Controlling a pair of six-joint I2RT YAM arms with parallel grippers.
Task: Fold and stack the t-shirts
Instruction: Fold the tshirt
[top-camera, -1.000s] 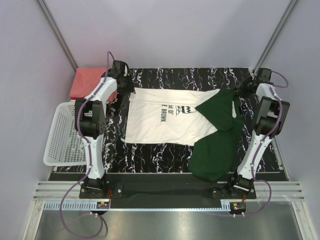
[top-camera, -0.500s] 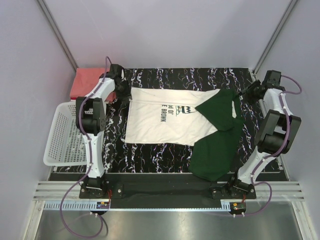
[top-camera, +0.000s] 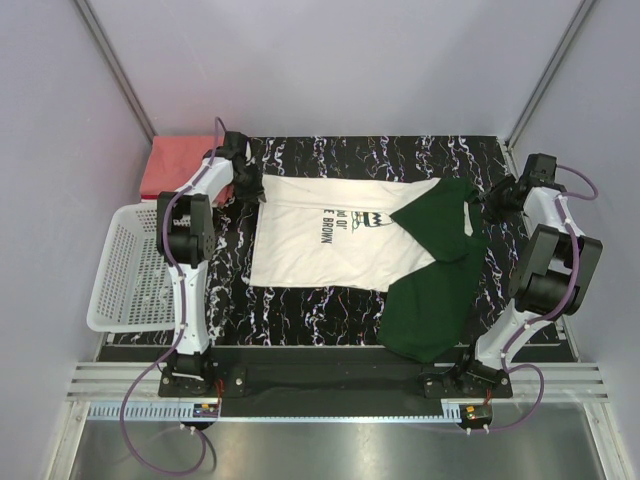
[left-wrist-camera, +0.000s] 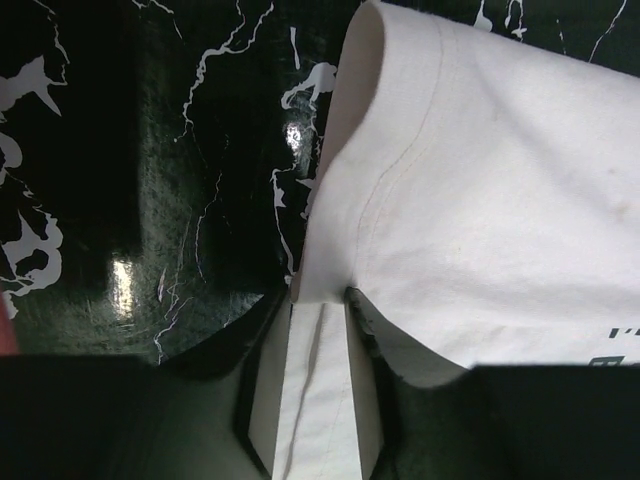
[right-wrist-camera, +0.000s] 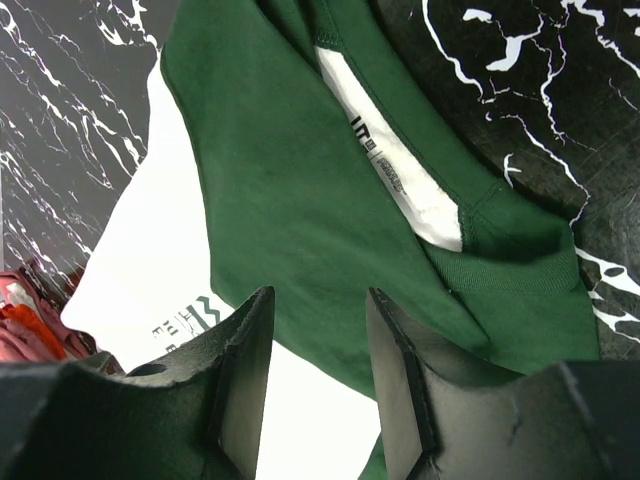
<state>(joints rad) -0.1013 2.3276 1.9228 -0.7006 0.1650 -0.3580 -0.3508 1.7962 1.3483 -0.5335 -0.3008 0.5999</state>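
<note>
Cream-white cotton, the larger t-shirt (top-camera: 320, 240) lies spread across the middle of the black marbled desk (top-camera: 330, 300). Its dark green part is folded over the right side and trails toward the near edge. The folded cream strip cuts off the dark chest lettering, and the neck label is too small to read. The plain salmon-red shirt (top-camera: 175, 165) sits folded at the far left corner, partly behind the left arm. The left pincer (left-wrist-camera: 315, 400) is closing on the cream shirt's far left corner. The right pincer (right-wrist-camera: 320, 390) stands open over green cloth; whether it touches is unclear.
</note>
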